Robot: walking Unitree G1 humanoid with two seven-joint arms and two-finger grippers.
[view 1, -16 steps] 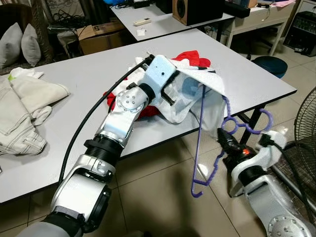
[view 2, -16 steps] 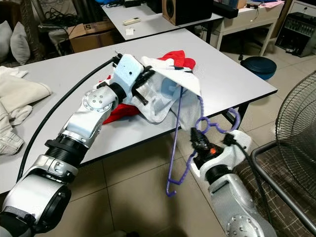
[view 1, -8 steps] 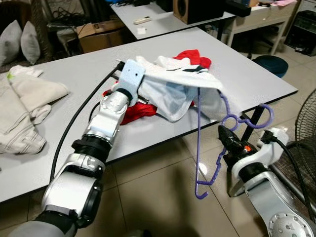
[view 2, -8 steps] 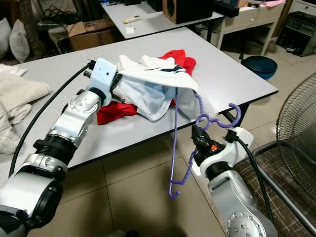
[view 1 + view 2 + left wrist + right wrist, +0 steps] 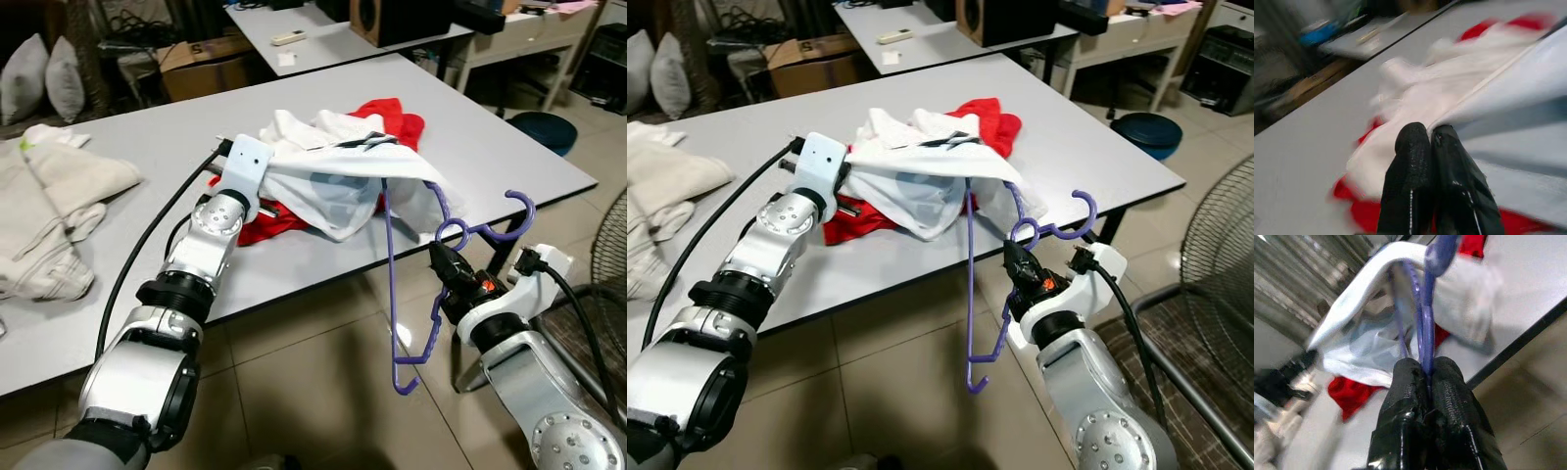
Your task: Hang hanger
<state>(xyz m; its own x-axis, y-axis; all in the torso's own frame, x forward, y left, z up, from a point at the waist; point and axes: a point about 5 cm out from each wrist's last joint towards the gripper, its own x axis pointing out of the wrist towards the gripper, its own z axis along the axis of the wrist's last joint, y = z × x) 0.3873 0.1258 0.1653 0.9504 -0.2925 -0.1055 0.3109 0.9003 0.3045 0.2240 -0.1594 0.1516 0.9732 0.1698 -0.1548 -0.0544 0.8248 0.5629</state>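
Partly done: right hand clamped on purple hanger beside the bench edge, left hand pinching white shirt stretched over it; threading and hanging left

A purple plastic hanger hangs tilted near the centre-right of the frame, just off the tabletop's front edge. Its hook curls up to the right, and one end drops low over the floor with a small upturned tip. Its upper arm runs up under a white shirt that is stretched out across the centre of the frame above a red garment. The right hand is clamped on the hanger below the hook; the left hand pinches the shirt's edge.
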